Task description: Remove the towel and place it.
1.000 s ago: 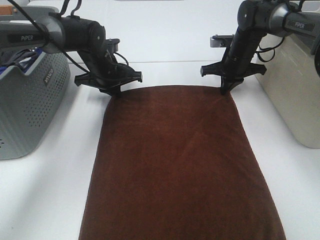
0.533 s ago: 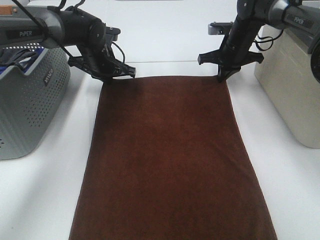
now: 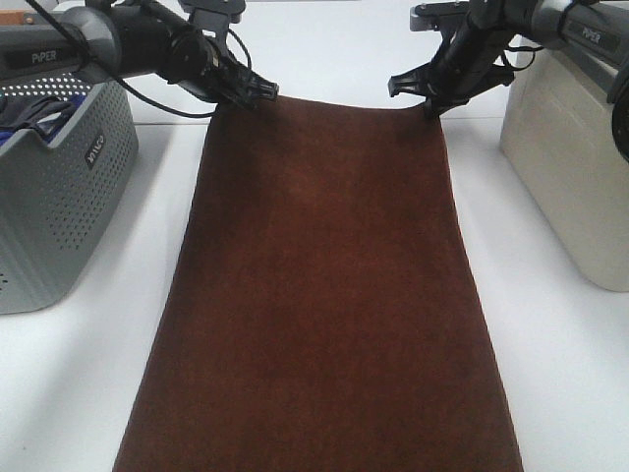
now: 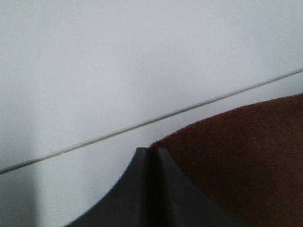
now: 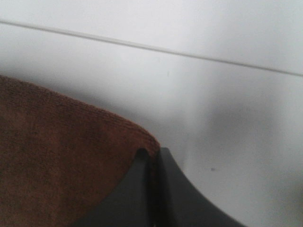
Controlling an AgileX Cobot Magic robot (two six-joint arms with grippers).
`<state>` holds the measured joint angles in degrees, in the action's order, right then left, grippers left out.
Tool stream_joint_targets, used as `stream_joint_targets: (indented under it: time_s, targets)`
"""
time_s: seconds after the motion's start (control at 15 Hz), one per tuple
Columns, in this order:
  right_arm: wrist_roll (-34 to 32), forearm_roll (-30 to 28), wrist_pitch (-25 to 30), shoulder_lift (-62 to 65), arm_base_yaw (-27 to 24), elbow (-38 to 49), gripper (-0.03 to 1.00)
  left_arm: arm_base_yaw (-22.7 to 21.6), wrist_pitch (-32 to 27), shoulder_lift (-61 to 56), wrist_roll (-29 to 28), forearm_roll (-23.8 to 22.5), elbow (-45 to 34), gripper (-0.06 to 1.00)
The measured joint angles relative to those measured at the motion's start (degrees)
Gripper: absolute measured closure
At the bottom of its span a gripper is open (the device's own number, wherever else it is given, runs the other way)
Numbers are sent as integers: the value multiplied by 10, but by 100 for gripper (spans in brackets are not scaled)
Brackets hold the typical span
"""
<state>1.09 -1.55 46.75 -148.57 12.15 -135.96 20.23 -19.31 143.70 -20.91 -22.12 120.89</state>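
The towel (image 3: 324, 285) is a large dark-brown plush cloth stretched lengthwise over the white table, its near end running out of the picture. My left gripper (image 3: 236, 98) is shut on its far left corner and my right gripper (image 3: 429, 106) is shut on its far right corner, both lifted above the table. The left wrist view shows closed black jaws with brown towel (image 4: 236, 156) pinched beside my left gripper (image 4: 151, 156). The right wrist view shows the same towel (image 5: 61, 161) at my right gripper (image 5: 152, 158). The white tag is hidden.
A grey perforated basket (image 3: 59, 197) holding dark and blue garments stands at the left. A beige bin (image 3: 575, 167) stands at the right. The white table (image 3: 550, 374) shows on both sides of the towel.
Both grippers have moved away toward the far edge and upward, pulling the towel's far edge with them. The towel now lies longer and flatter.
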Motion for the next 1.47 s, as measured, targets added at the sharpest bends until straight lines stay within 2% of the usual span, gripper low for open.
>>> stream_joint_targets:
  time_s: [0.27,0.47,0.8,1.13,1.2,1.33,1.4,1.47]
  targets:
    - [5,-15,-70,0,0,0,97,-21,61,17,-30,-5,0,93]
    - [6,-27,-110,0,0,0,97,-24,102,32,-32,-8,2,93]
    - [8,-30,-188,-8,0,0,97,-41,142,62,-32,-17,49,93]
    - [9,-37,-240,-60,0,0,95,-42,202,101,-30,-31,57,90]
    - [9,-40,-259,-66,0,0,92,-43,210,105,-30,-36,57,86]
    - [9,-40,-285,-74,0,0,82,-49,214,113,-30,-40,57,72]
    - [9,-40,-307,-79,0,0,63,-54,214,117,-30,-40,57,53]
    - [8,-40,-307,-79,0,0,52,-56,220,117,-30,-40,57,43]
